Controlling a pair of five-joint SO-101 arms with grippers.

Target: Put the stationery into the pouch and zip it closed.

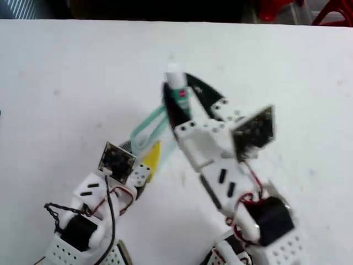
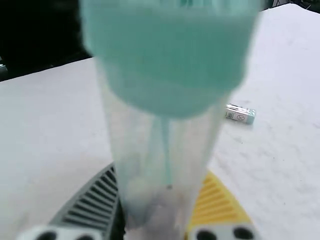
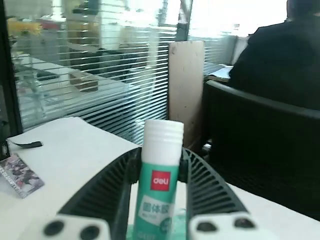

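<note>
Surface: a white table [image 1: 66, 66] is carrying both arms, which are entering from the lower edge of the high view.

Lower left: the left gripper [image 1: 140, 150] is clamping a clear pouch [image 1: 150, 126] with a teal zip band between its grey and yellow fingers. The pouch is slanting up toward frame centre. Its wall is showing blurred, so its contents cannot be told.

Just above centre: the right gripper [image 3: 160, 160] is pinching a glue stick [image 1: 176, 83] between black fingers, with the white cap pointing toward the upper edge, just beside the pouch's far end.

Farther out, a small teal-and-white item [image 2: 240, 114] is lying on the table beyond the pouch, and a printed card [image 3: 20, 176] is lying flat on the table.

Room: slatted blinds [image 3: 100, 65] and a dark chair [image 3: 260, 140] are standing behind the table.
</note>
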